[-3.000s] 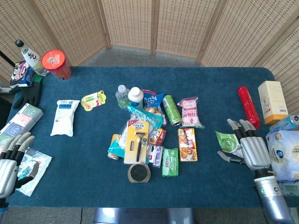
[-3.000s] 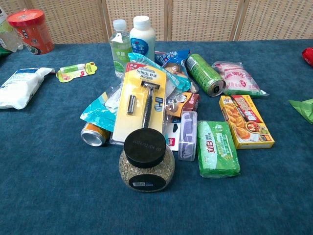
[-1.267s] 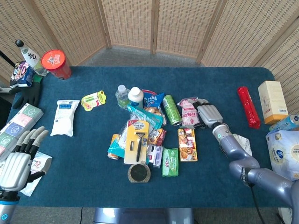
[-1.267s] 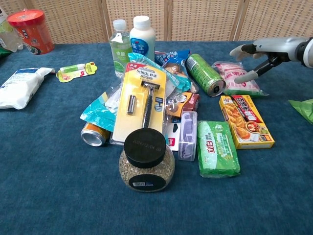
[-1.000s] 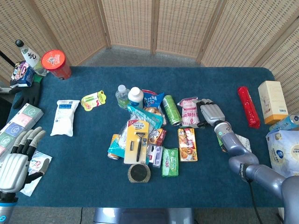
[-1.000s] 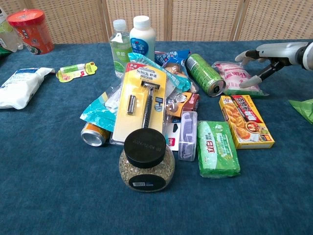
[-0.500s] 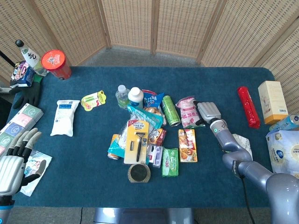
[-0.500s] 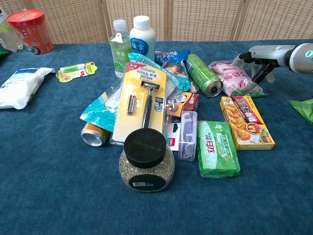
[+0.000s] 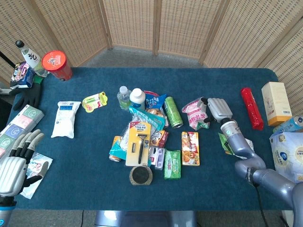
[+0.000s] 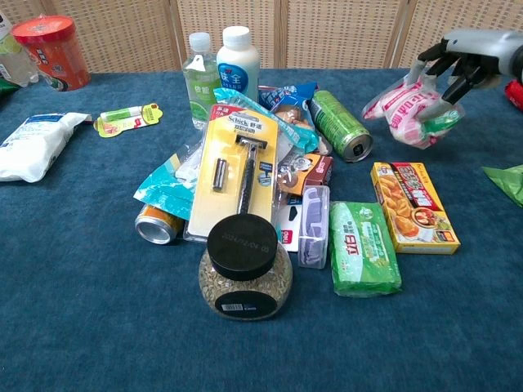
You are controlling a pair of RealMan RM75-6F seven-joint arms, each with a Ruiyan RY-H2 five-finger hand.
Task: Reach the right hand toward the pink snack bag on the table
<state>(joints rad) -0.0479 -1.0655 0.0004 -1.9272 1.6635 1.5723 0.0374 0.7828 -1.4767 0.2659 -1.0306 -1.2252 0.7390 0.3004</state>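
The pink snack bag hangs crumpled in my right hand, which grips it by its right side. In the chest view the pink snack bag is clearly off the table, above the blue cloth, with the right hand curled over its top right. It hangs to the right of the green can. My left hand hovers above the table's near left corner, fingers spread, holding nothing; the chest view does not show it.
A pile of goods fills the table's middle: razor pack, dark-lidded jar, yellow box, green packet, bottles. A red tube and a green wrapper lie near my right arm.
My right hand closed on the pink bag and raised it off the table, carrying it up and to the right. The left hand barely moved.
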